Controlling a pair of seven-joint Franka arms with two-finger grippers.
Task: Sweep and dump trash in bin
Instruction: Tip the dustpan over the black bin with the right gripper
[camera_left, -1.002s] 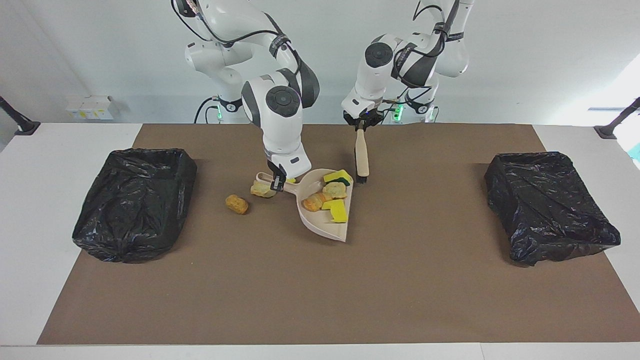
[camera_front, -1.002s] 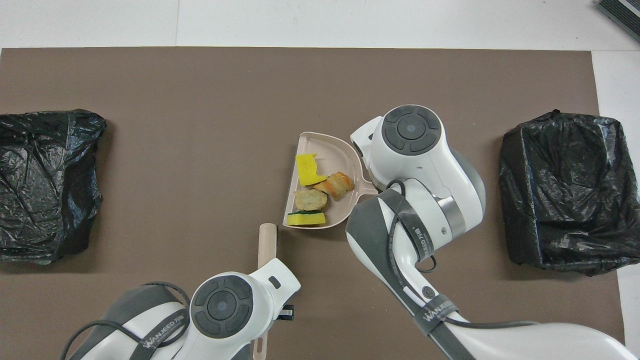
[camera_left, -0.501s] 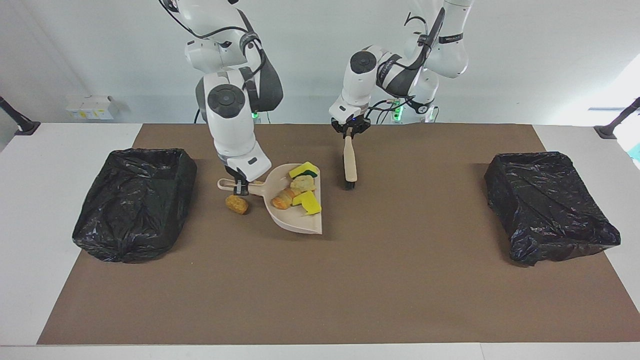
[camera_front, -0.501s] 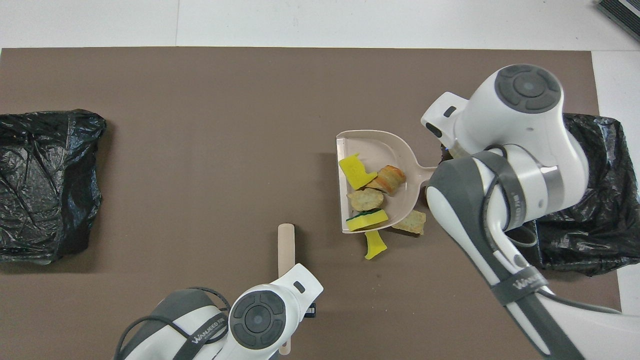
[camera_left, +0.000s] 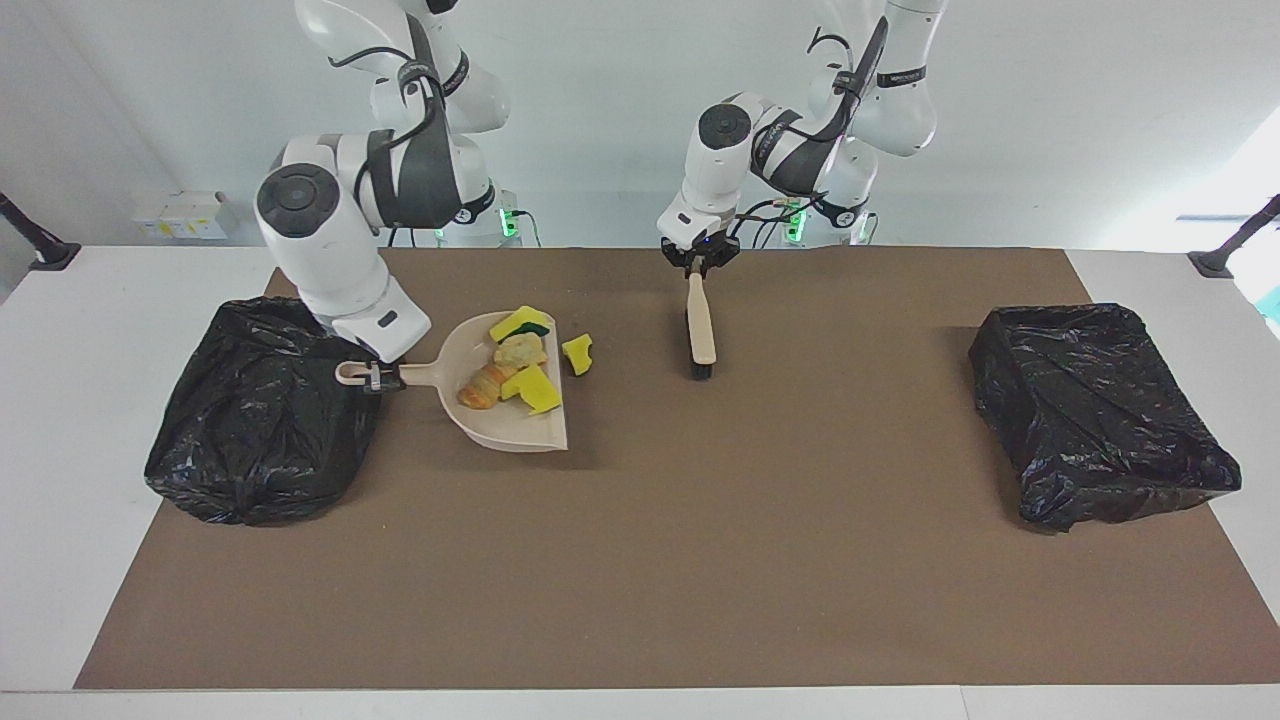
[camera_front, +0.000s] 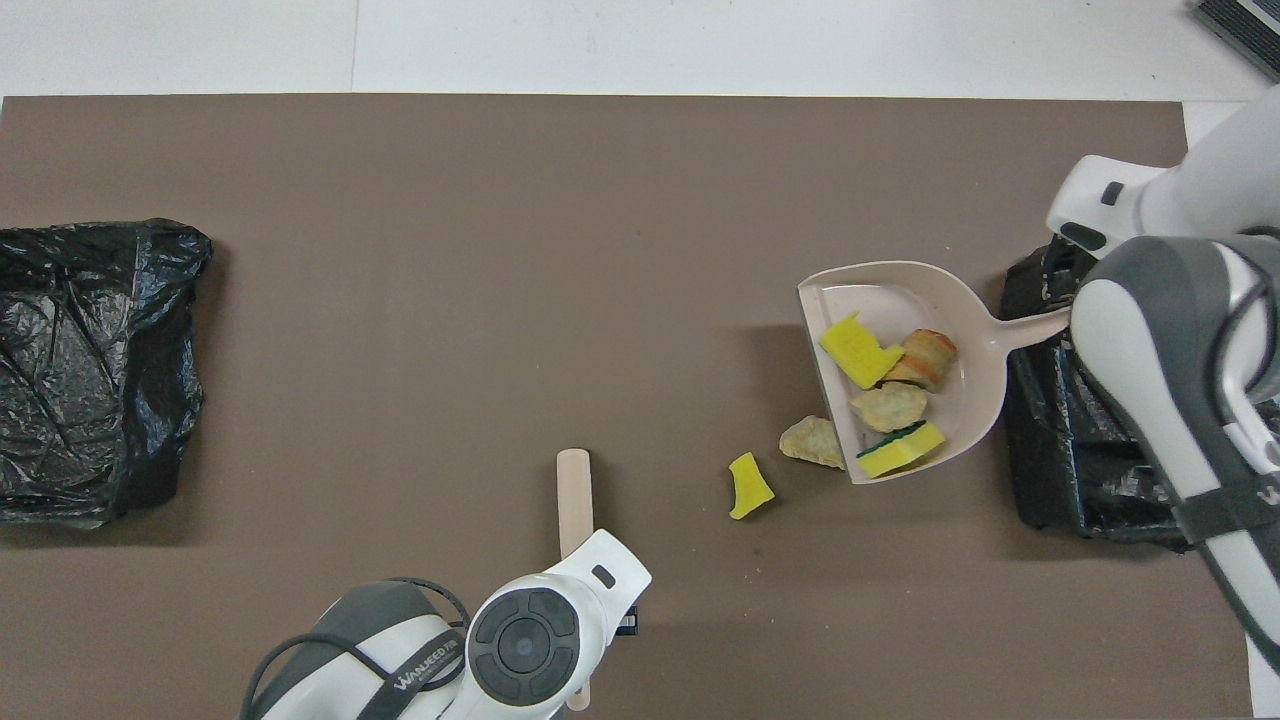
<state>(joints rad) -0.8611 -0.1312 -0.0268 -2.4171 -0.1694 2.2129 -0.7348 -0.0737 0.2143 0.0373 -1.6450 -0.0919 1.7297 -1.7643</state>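
1. Since a second ago the right claw (camera_left: 377, 378), clamped on the handle of the dustpan (camera_left: 520, 430), has carried the pan from mid-mat toward the right arm's end; the handle tip now sits over the edge of the bin (camera_left: 262, 410) there, the pan itself over the mat beside it.
2. The load in the pan is unchanged: a plain yellow sponge piece (camera_front: 858, 349), a green-backed sponge piece (camera_front: 900, 449), an orange-brown nugget (camera_front: 925, 357) and a tan crumb (camera_front: 889, 405).
3. With the pan moved off, two scraps show on the mat: a yellow sponge scrap (camera_front: 749, 486) and a tan scrap (camera_front: 812, 441) just beside the pan's open edge. The nugget that lay on the mat a second ago cannot be seen now.
4. The left claw (camera_left: 699, 266) is closed on the brush (camera_left: 701, 330), which is held roughly level, bristles at the mat; it has shifted slightly toward the right arm's end.
5. Writing: "WANJEED" on the left arm's band in the overhead view.
6. Count: two arms, two black-bagged bins (second bin (camera_left: 1095, 410) at the left arm's end), one dustpan, one brush, six scraps visible, one brown mat (camera_left: 760, 560) on the white worktop (camera_left: 70, 400).
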